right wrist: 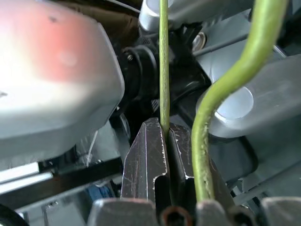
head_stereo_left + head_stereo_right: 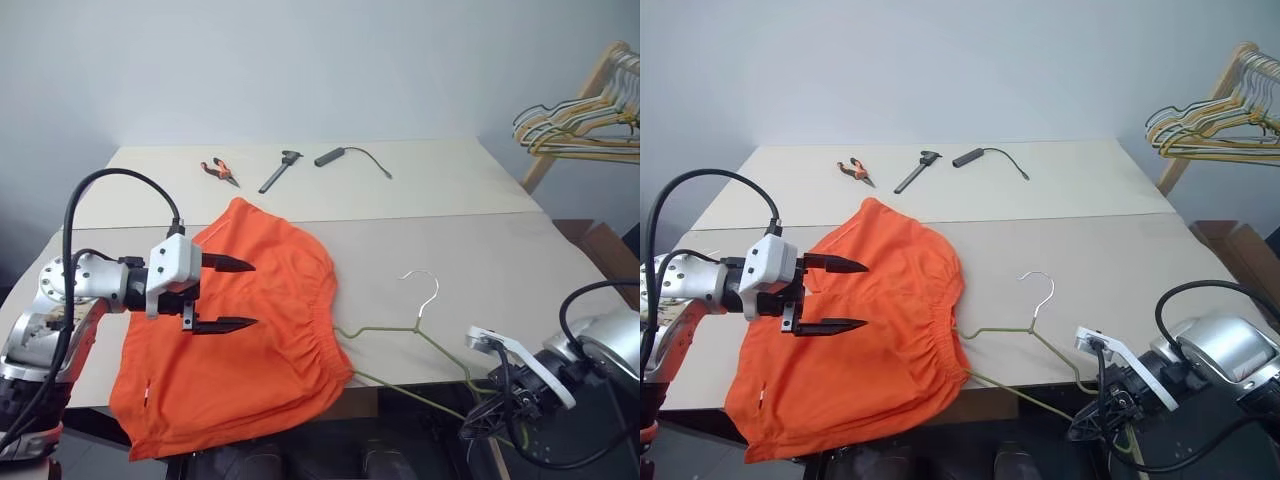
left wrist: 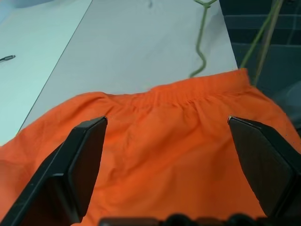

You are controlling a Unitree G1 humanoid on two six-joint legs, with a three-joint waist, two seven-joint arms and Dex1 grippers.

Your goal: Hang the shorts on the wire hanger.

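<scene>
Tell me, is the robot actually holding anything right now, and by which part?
Yes. The right gripper is shut on the wire hanger, pinching its thin wire near the end off the table's front edge. The left gripper is open above the shorts, holding nothing.

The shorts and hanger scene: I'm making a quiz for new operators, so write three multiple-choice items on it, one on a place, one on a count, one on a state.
1. Where do the shorts lie?
A. on the table's near edge, partly hanging over
B. on the far rack
C. on the floor

2. How many small tools lie at the table's far side?
A. one
B. three
C. five

3. What is the right gripper doing?
A. standing open
B. shut on the wire hanger
C. shut on the shorts

Answers: 1 A, the orange cloth drapes past the front edge. 2 B, pliers, a dark tool and a corded handle. 3 B, the right wrist view shows the fingers pinching the wire.
</scene>
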